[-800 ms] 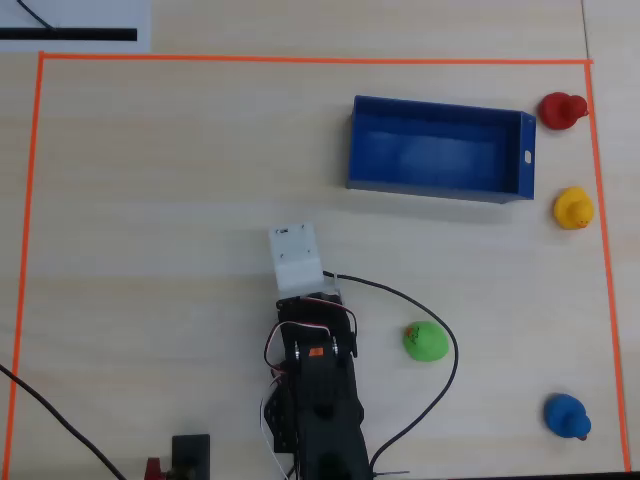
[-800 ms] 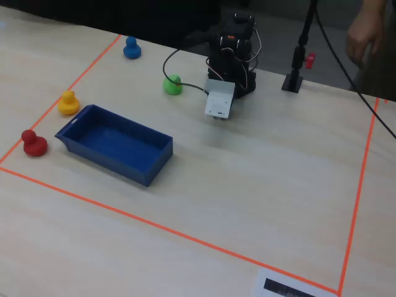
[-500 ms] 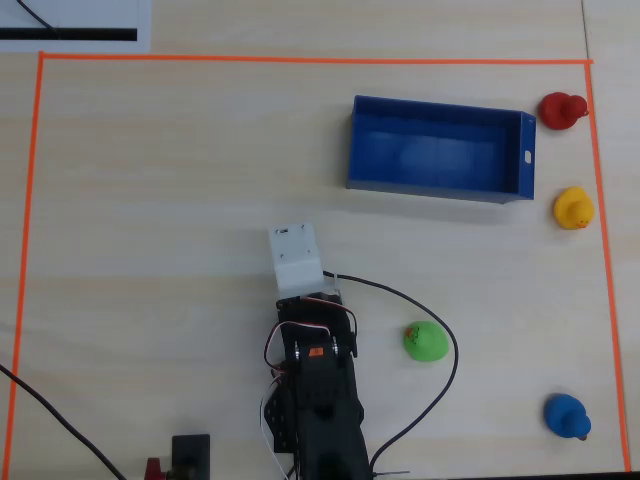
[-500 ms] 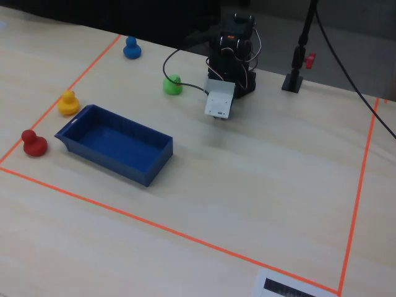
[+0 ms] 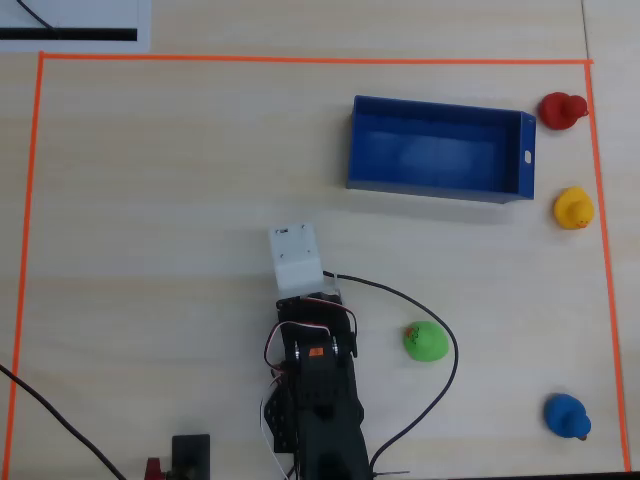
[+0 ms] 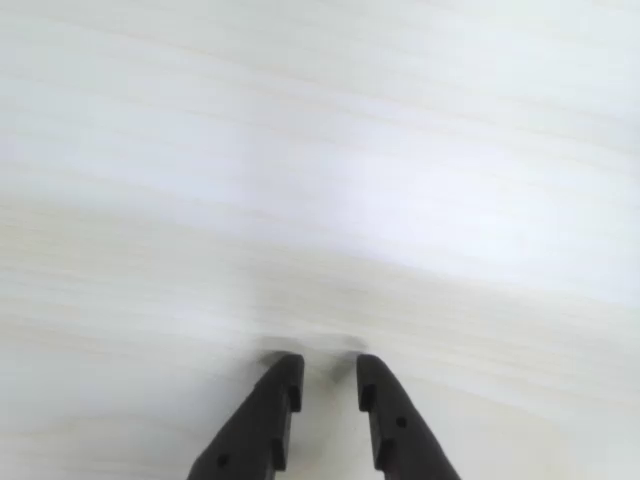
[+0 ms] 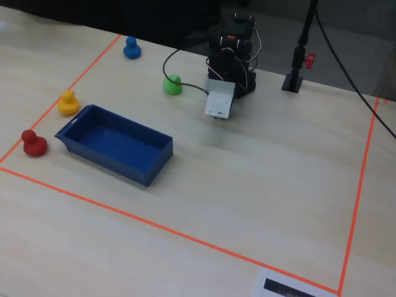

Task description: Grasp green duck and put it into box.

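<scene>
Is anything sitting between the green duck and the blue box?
Only the black cable. In the overhead view, the black cable curves between the green duck and the box; the table there is otherwise bare.

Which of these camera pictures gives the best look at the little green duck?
The overhead view: the green duck sits unobstructed on the table, its orange mark visible. The fixed view shows it smaller and farther off, beside the arm. The wrist view shows only bare table.

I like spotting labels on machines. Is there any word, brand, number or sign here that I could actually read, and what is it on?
No text can be read in any view.
White sheet with a black bar at the table's edge: no letters can be made out.
Small white mark on the short end of the large blue rectangular box: too small to read.
Small orange patch on the black robot arm: too small to read.
</scene>
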Tool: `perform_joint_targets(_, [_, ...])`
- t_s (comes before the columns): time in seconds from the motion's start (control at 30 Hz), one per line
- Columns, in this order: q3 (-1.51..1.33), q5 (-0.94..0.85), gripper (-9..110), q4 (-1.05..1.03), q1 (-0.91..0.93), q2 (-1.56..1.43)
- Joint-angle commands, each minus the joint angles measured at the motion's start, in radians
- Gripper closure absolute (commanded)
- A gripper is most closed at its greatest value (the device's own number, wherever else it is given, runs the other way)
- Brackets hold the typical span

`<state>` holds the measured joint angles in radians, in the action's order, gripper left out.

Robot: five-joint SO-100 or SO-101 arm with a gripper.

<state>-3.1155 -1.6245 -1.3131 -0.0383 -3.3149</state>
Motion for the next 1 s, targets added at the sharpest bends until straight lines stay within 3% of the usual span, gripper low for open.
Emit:
perform_joint_targets(0.0, [0.005,0.005,97,-0.032,-0.006,0.005])
perform_joint_targets(0.97, [0.005,0.006,93,-0.032,-0.006,0.005])
